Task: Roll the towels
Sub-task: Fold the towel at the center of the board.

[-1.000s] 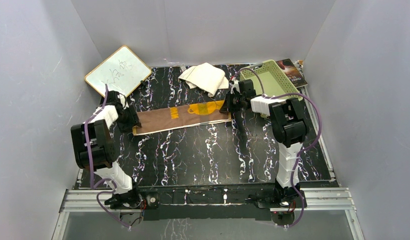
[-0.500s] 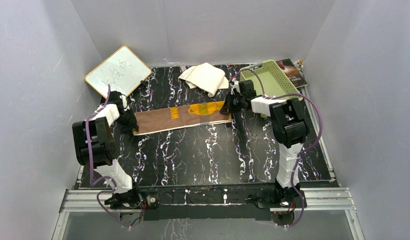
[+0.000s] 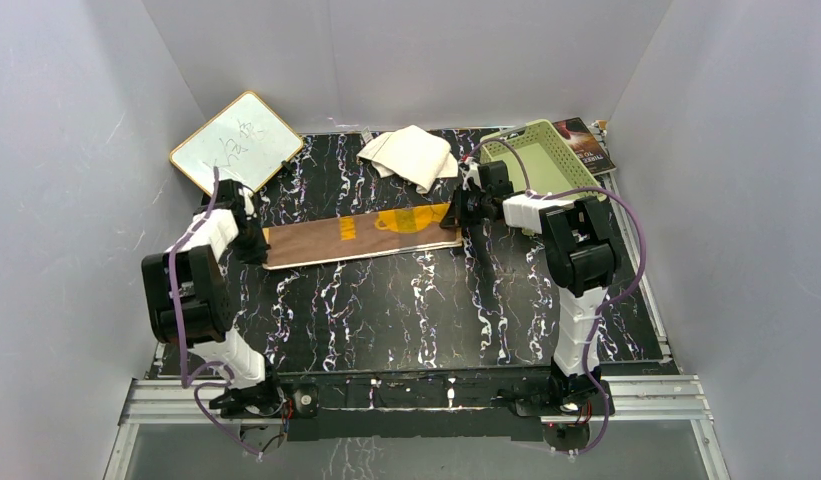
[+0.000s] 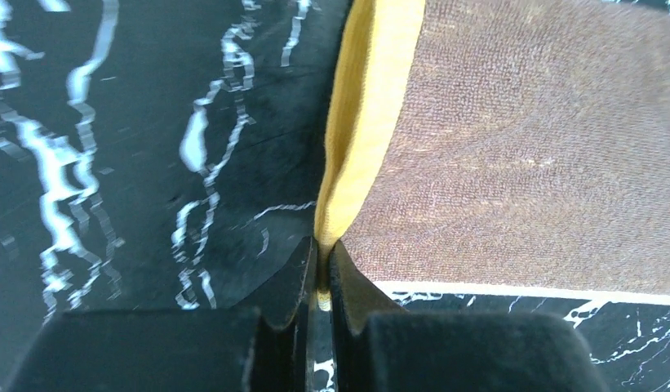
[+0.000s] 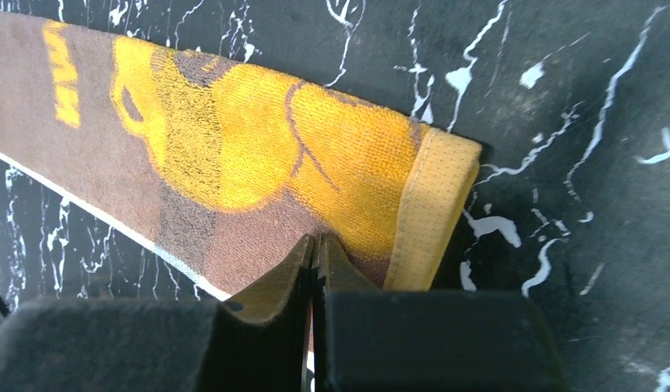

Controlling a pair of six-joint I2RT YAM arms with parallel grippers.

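The orange-yellow towel [image 3: 356,232] lies across the table as a long folded strip, brown back up, with part of the bear print showing at its right end. My left gripper [image 3: 254,240] is at its left end. In the left wrist view that gripper [image 4: 323,249] is shut on the yellow hem [image 4: 360,122] beside the brown cloth [image 4: 519,163]. My right gripper [image 3: 454,212] is at the right end. In the right wrist view it [image 5: 317,241] is shut on the towel's [image 5: 258,155] near edge. The cream-white towel [image 3: 411,155] lies crumpled at the back.
A green basket [image 3: 541,155] stands at the back right, just behind my right arm, with a dark book [image 3: 586,143] beyond it. A small whiteboard [image 3: 236,140] leans at the back left. Grey walls enclose the marbled black table [image 3: 406,310].
My left gripper has gone from open to shut on the towel's left hem and has shifted slightly left. The strip's left end has drawn a little leftward. The right arm has stayed put.
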